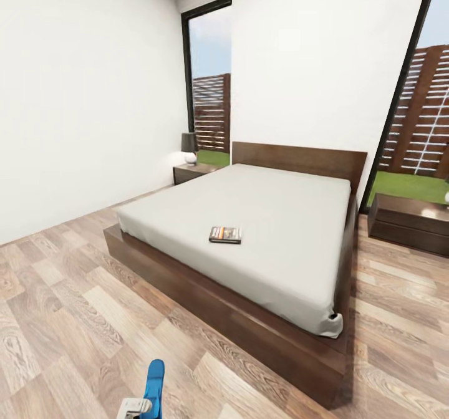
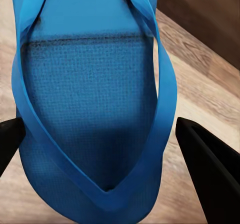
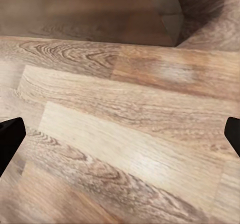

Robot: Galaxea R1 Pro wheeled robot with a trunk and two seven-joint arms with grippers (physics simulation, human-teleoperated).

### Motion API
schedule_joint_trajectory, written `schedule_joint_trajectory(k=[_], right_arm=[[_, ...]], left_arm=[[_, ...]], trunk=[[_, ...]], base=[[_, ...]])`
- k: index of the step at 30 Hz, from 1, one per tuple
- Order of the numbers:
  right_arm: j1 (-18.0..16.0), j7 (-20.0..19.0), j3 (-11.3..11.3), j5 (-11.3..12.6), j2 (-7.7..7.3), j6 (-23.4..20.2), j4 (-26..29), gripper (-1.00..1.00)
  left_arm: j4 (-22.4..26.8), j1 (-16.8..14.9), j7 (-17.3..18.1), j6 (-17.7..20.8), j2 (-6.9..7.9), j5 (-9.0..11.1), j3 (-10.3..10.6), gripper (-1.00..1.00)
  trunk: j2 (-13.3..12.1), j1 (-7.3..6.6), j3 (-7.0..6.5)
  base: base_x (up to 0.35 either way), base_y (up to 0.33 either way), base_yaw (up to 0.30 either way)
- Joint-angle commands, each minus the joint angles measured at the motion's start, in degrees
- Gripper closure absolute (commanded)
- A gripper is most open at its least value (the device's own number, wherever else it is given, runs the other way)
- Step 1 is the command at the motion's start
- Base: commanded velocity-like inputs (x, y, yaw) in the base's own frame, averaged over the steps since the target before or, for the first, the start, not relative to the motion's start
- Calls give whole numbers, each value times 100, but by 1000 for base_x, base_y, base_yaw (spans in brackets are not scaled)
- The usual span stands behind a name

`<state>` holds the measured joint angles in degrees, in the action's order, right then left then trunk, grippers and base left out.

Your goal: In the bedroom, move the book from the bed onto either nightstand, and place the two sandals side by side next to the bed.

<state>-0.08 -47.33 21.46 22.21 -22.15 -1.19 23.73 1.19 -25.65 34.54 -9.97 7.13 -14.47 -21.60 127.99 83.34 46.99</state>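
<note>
Left tool (image 2: 100, 134) straddles a blue sandal (image 2: 90, 99) above the floor (image 1: 62, 319), clamping unclear. Book (image 1: 225, 234) lies on the bed (image 1: 249, 219). Best lowered flat, near bed's left side.

White walls (image 1: 81, 95) fill the upper left, above a brown wood-plank floor (image 1: 56, 319). Two tall dark-framed windows (image 1: 211, 82) at upper centre and right edge show a slatted fence (image 1: 424, 120), grass and bright daylight.

Bright daylight from windows (image 1: 211, 76) (wrist views soft).
</note>
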Motion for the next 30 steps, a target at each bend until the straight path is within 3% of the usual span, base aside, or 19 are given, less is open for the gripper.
schedule_joint_trajectory(k=[1, 13, 30], right_arm=[[-1, -22, 6, 29, 0, -13, -1, -100], [-1, -31, -10, 27, 0, -12, 5, -100], [-1, -24, -20, 20, 0, -12, 9, -100]], left_arm=[[-8, -2, 5, -40, 1, -76, -38, 100], [-16, -1, -14, -41, -84, -109, -37, 100], [-22, -1, -18, -40, -86, -101, -40, 100]], trunk=[[-39, -23, -13], [-521, -287, -229], [-1202, -660, -534]], base=[[0, 0, 0], [0, 0, 44], [0, 0, 272]])
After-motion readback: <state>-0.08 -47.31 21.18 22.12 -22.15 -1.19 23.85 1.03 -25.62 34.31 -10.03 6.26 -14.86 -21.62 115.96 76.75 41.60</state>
